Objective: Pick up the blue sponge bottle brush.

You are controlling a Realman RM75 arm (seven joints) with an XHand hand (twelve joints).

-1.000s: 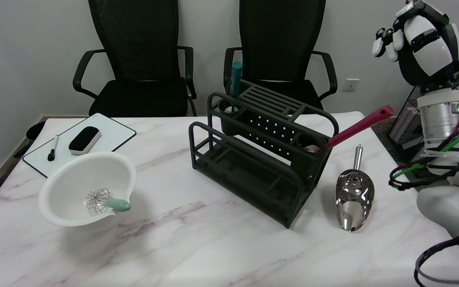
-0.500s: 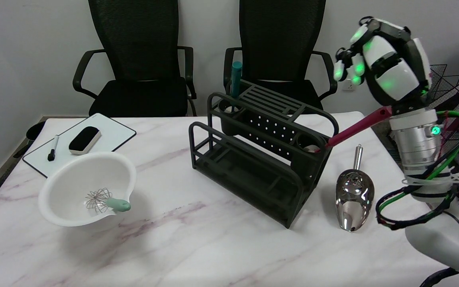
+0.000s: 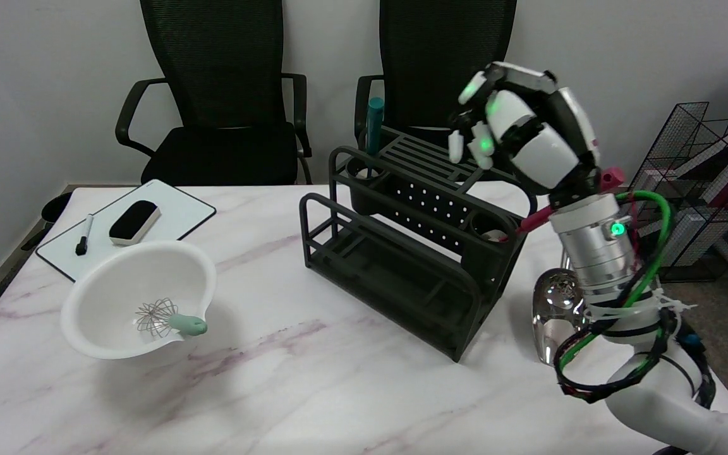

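Note:
The blue sponge bottle brush [image 3: 375,124] stands upright in the left cup of the dark rack [image 3: 395,265]; only its teal handle shows, and the sponge end is hidden inside the cup. My right hand [image 3: 521,138] hangs in the air over the rack's right end, well to the right of the brush and not touching it. Its fingers are loosely bent and apart, and they hold nothing. A dark red handle [image 3: 532,222] leans out of the rack's right cup, mostly hidden behind my wrist.
A shiny metal scoop [image 3: 552,302] lies right of the rack, partly behind my forearm. At the left are a white bowl [image 3: 117,265] holding a whisk [image 3: 168,320], and a whiteboard [image 3: 177,208] with an eraser [image 3: 134,221] and a marker [image 3: 84,234]. Two black chairs stand behind the table.
My right arm has swung left, carrying the hand from the far upper right to above the rack's right end. It now covers most of the red handle. Nothing on the table moved.

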